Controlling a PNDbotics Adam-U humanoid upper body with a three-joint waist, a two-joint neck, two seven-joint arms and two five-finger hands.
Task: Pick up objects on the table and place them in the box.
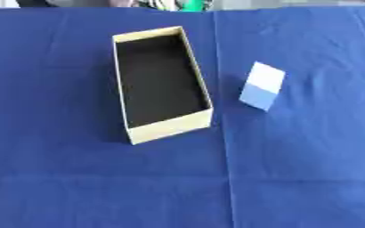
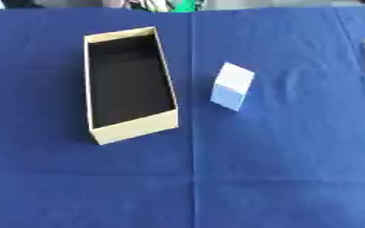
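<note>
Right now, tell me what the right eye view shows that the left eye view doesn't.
Only the right eye view shows a silver and black part of the robot at its right edge; I cannot tell whether it is the hand. The left eye view shows nothing extra. Both share the open cardboard box, dark inside, the pale blue and white block apart on its right, and the blue tablecloth.
</note>
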